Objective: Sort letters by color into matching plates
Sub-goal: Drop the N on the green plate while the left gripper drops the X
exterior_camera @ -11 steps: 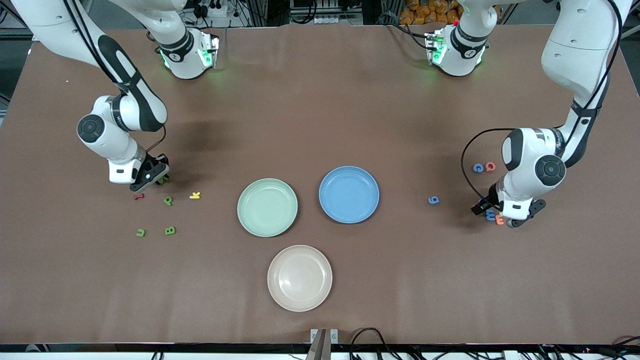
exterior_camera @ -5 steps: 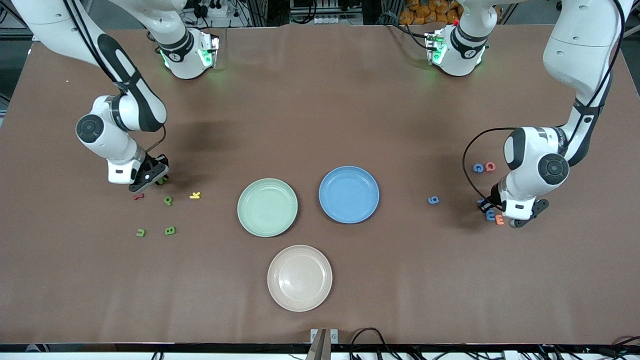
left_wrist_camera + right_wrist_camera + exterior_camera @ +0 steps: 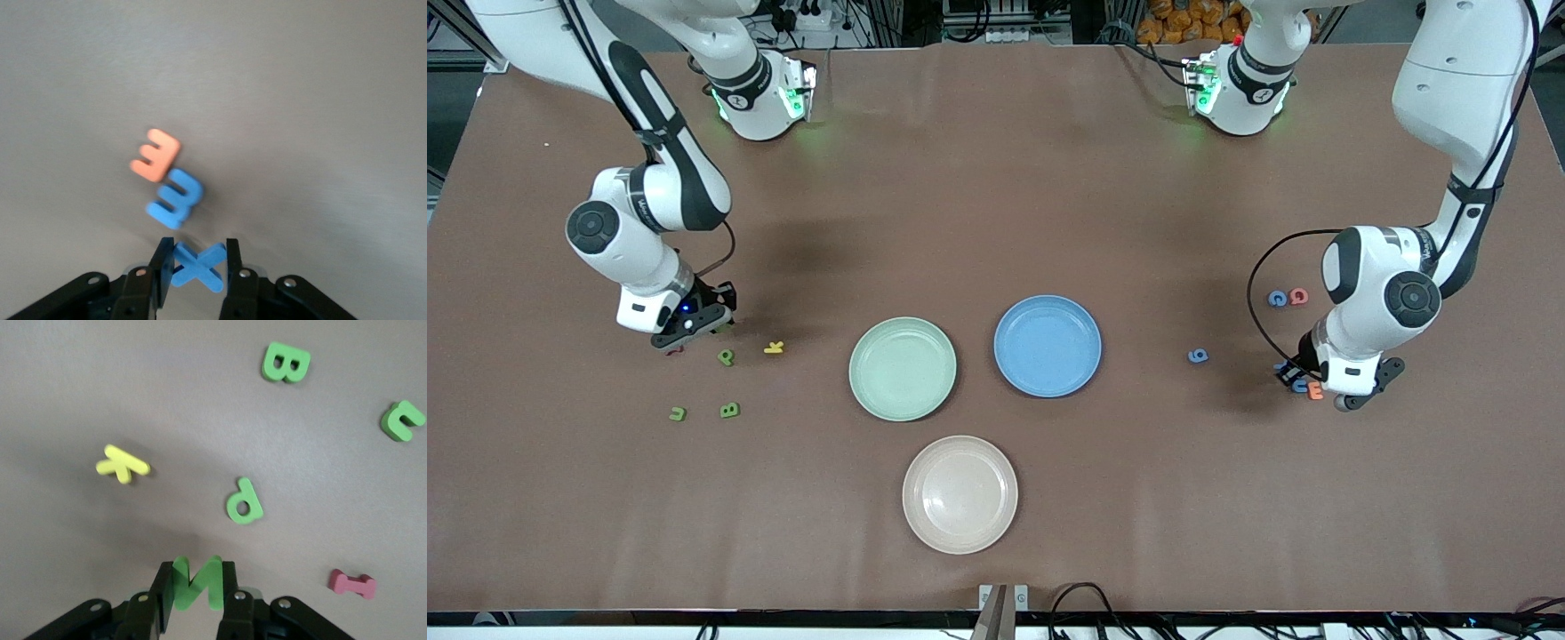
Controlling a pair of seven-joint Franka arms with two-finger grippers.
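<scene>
Counter (image 3: 996, 178): sorting barely begun. Green plate (image 3: 903, 369) and blue plate (image 3: 1048, 346), mid-counter, both empty. Right end effector (image 3: 195, 595), near the right arm's edge, is clamped on a green N (image 3: 196, 581). Left end effector (image 3: 197, 272), near the left arm's edge, is pinching a blue X (image 3: 199, 265). Six matching letters are left lying loose.

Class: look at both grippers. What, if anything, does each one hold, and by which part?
Left gripper: blue X, pinched across its middle. Right gripper: green N, pinched by its two outer sides.
</scene>
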